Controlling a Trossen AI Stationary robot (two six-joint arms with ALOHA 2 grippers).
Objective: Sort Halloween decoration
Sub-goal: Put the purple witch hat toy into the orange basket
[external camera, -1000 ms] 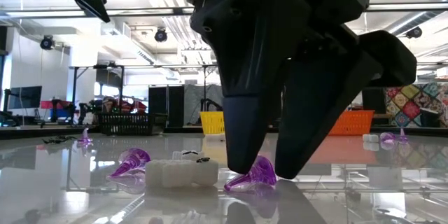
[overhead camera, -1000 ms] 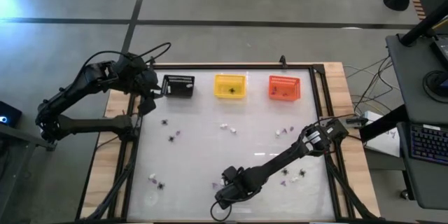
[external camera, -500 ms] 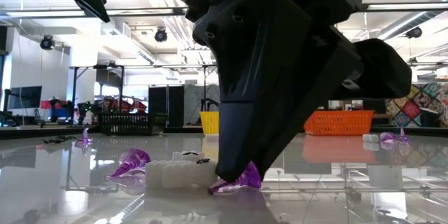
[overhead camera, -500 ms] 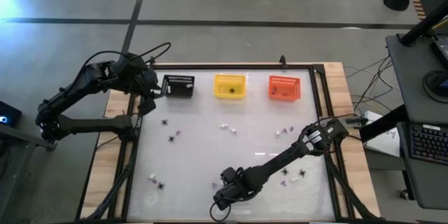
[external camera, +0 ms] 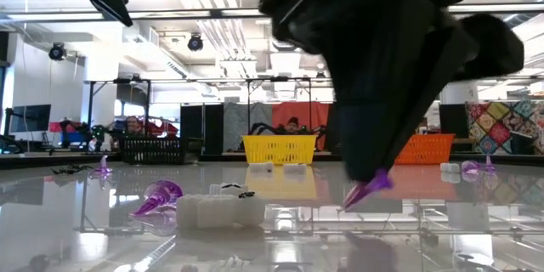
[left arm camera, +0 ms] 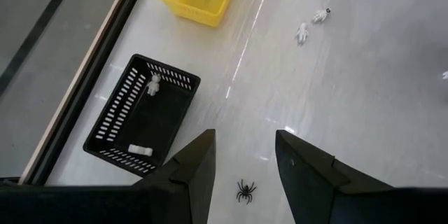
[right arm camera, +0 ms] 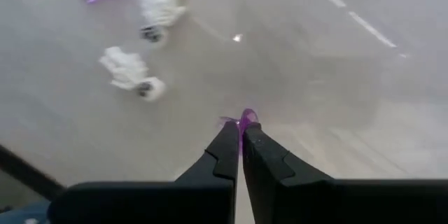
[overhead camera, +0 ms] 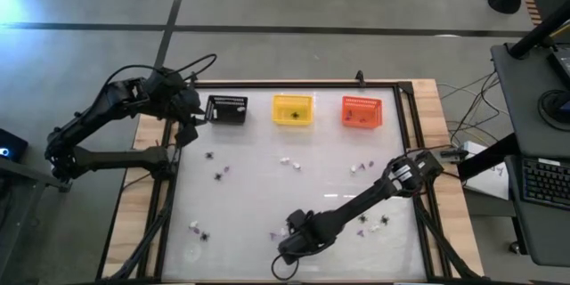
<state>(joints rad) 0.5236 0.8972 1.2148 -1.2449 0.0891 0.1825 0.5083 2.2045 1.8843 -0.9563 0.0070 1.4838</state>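
Low view shows the right end effector (external camera: 380, 178) now closed on a purple trinket (external camera: 367, 190) and lifted clear of the worktop (external camera: 476, 221); a second ago its fingers stood open around that piece on the glass. The pick seems done, so the carry to a basket should come next. Two white trinkets (right arm camera: 129, 73) stay behind. Beside the black basket (overhead camera: 226, 109), the left end effector (left arm camera: 243, 155) hangs open and empty above a black spider (left arm camera: 245, 190).

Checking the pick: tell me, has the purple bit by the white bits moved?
Yes. The purple bit, pinched in the right gripper, is up off the table and right of the white bits.
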